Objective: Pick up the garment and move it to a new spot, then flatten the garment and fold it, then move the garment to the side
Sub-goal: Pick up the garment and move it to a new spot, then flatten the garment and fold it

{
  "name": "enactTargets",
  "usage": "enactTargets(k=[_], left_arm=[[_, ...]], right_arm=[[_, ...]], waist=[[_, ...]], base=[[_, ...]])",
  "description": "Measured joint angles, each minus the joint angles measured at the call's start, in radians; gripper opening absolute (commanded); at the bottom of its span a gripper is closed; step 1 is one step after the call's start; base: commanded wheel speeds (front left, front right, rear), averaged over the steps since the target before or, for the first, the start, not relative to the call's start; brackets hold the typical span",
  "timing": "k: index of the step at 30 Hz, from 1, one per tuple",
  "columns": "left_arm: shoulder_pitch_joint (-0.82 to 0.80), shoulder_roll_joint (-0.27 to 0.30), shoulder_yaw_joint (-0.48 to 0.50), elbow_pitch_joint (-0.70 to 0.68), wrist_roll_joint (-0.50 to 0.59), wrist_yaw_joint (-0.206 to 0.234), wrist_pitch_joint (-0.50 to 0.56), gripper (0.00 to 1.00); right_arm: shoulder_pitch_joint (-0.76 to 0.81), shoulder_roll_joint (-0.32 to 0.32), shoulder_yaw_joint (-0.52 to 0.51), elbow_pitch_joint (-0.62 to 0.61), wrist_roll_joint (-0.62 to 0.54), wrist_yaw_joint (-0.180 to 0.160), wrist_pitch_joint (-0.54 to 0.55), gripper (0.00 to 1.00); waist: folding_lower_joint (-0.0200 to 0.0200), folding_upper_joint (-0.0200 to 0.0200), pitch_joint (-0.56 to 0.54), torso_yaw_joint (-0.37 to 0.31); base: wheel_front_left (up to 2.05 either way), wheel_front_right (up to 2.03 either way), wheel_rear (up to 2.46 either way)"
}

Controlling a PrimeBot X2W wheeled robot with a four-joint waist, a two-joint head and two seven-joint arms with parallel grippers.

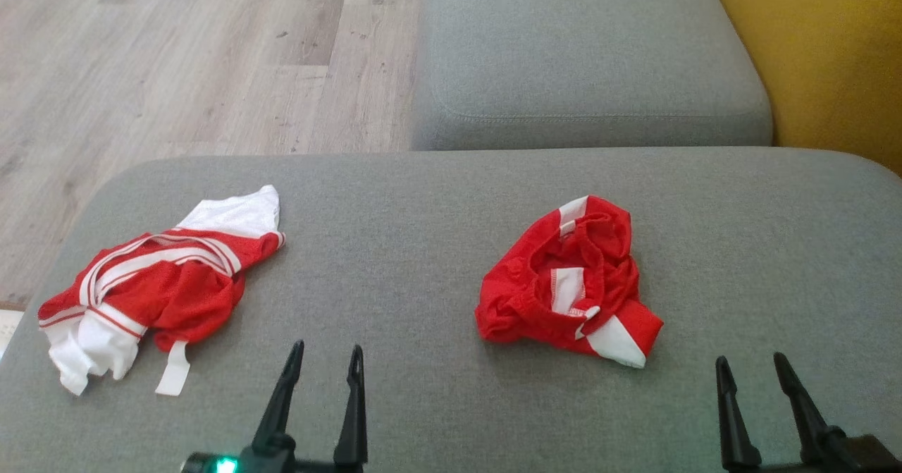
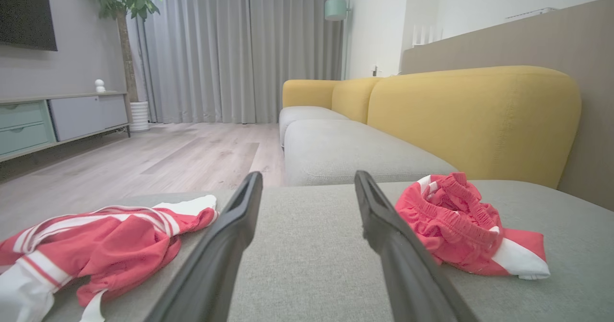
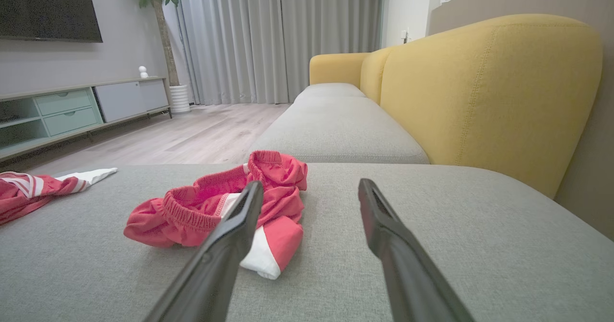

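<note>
The grey sofa seat [image 1: 394,247] is stretching out beneath both arms. A second grey cushion [image 1: 578,57] is lying beyond it, straight out past the fingertips. A yellow backrest [image 1: 831,50] is rising off to the outer side of the right gripper [image 1: 749,358], and pale wooden floor [image 1: 176,57] is showing far ahead of the left gripper [image 1: 328,349]. A red-and-white garment [image 1: 162,286] is lying rumpled on the seat, ahead of the left gripper and out to its left, with a loose white strap trailing nearest the fingers but not touching them. A crumpled red garment [image 1: 564,283] with white panels is sitting bunched up ahead of the space between the two grippers, nearer the right one and just to its inner side, apart from it. Both grippers are hovering low over the near part of the seat, fingers spread wide, gripping nothing.
</note>
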Motion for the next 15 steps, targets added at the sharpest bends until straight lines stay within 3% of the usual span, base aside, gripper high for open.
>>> enactTargets(k=[7,15], left_arm=[[0.054,-0.041,0.056,-0.006,0.064,-0.066,0.0,1.0],[0.055,-0.067,0.099,0.005,0.099,-0.106,0.0,1.0]], right_arm=[[0.019,0.001,0.03,0.014,0.002,0.0,0.0,1.0],[0.019,0.001,0.032,0.021,0.016,0.0,0.0,1.0]], waist=[[0.0001,0.0,-0.008,-0.001],[0.0001,0.0,-0.009,-0.004]], base=[[0.0,0.0,0.0],[0.0,0.0,0.0]])
